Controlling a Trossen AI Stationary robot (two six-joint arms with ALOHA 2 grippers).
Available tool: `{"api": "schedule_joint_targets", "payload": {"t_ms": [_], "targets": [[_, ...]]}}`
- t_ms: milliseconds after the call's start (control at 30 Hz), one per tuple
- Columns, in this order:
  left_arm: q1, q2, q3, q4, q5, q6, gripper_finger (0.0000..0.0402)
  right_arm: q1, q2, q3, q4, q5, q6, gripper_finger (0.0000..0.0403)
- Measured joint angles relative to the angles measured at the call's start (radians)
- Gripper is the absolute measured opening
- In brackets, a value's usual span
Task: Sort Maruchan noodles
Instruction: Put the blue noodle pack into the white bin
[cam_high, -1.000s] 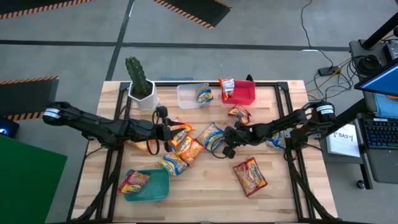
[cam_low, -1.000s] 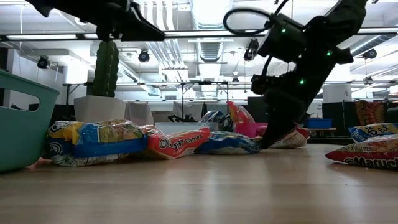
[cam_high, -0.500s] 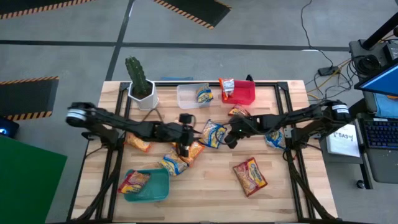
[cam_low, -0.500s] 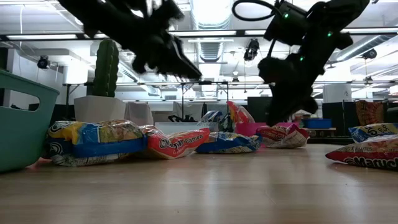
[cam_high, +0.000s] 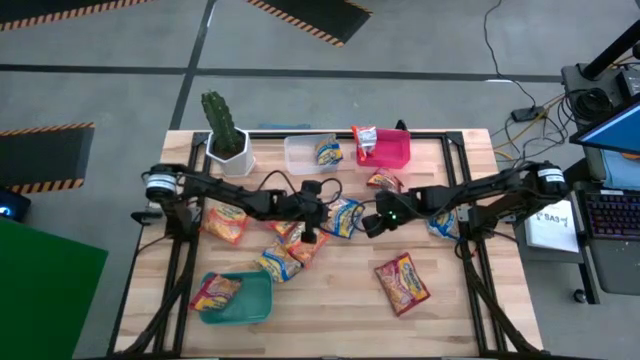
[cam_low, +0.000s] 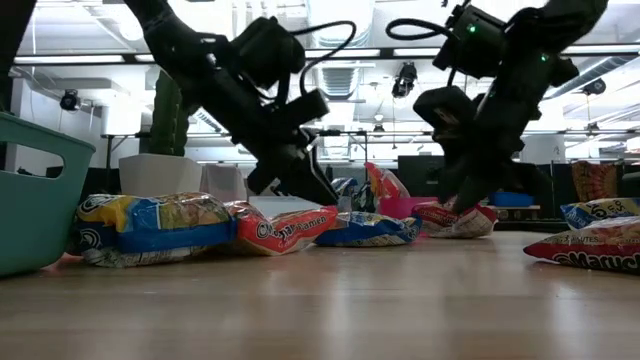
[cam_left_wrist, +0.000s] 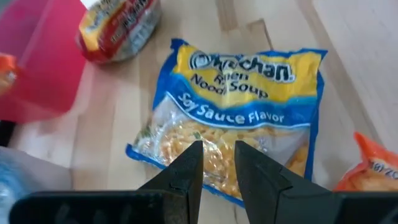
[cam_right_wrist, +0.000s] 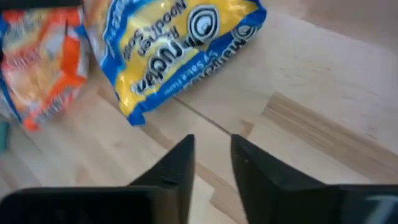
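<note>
Robotics lab or workshop floor. Grey concrete floor (cam_high: 120, 90) with orange-and-black hazard striping (cam_high: 310, 18). Wooden table (cam_high: 460, 310) on a dark metal frame. Beside it a desk with a monitor (cam_high: 612, 130), a keyboard (cam_high: 608, 212) and cables (cam_high: 505, 60) running across the floor. Low view: open hall behind with exposed ceiling ducts (cam_low: 340, 75), strip lighting (cam_low: 90, 60) and more workbenches

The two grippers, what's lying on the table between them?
The blue soy sauce packet lies between the left gripper and right gripper, seen in the high view.
</note>
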Motion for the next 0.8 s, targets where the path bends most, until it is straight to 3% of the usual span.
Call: {"api": "schedule_joint_targets", "payload": {"t_ms": [233, 433, 633, 800], "targets": [[0.016, 0.041, -0.001, 0.0, 0.002, -0.009, 0.0075, 0.0, 0.048, -0.095, 0.228, 0.057, 0.121, 0.0218], [0.025, 0.078, 0.0, 0.015, 0.003, -0.016, 0.0075, 0.0, 0.132, -0.11, 0.4, 0.089, 0.142, 0.0287], [0.029, 0.089, 0.001, 0.019, 0.012, -0.031, 0.0075, 0.0, 0.232, -0.095, 0.565, 0.139, 0.131, 0.0322], [0.03, 0.09, 0.0, 0.021, 0.029, -0.038, 0.0075, -0.004, 0.301, -0.094, 0.718, 0.181, 0.127, 0.0324]]}}
